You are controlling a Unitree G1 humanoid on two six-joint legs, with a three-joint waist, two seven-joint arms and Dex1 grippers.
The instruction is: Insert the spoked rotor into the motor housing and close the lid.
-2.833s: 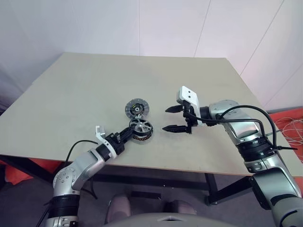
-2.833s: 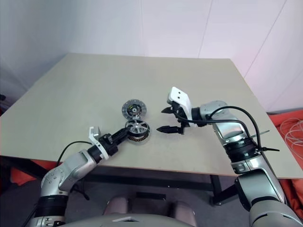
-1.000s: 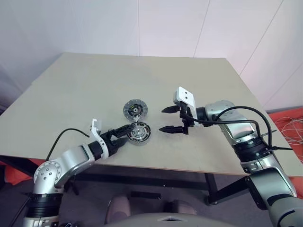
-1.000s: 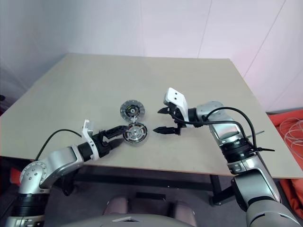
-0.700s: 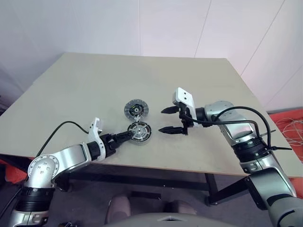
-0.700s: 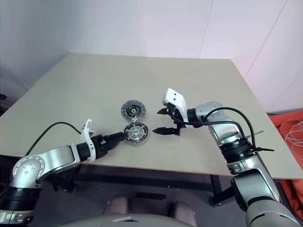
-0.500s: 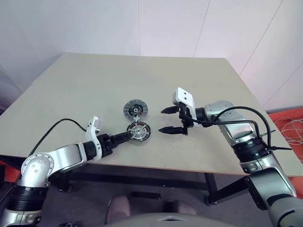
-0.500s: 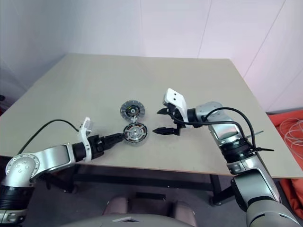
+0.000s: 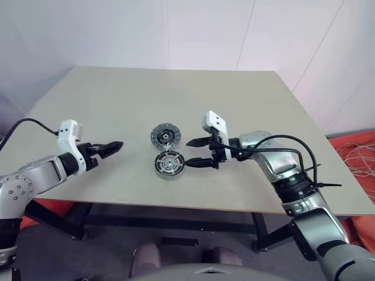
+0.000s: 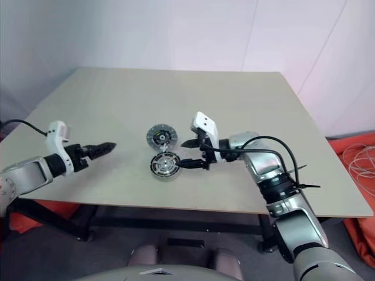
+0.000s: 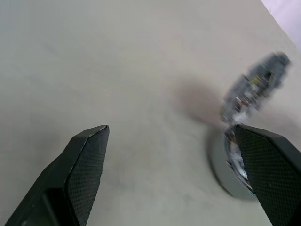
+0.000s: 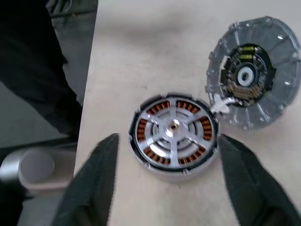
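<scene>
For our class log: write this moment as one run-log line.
rotor: seated in housing | lid: off, beside housing | left gripper: open, clear | right gripper: open, near housing

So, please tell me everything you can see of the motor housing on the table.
The motor housing is a short, thick, round body with a silvery metal rim. It lies flat on the table, open face up. The spoked rotor sits inside it, and copper-brown windings show between the pale spokes. The lid lies flat beside it, edges about touching. The open right claw brackets it without touching.
</scene>
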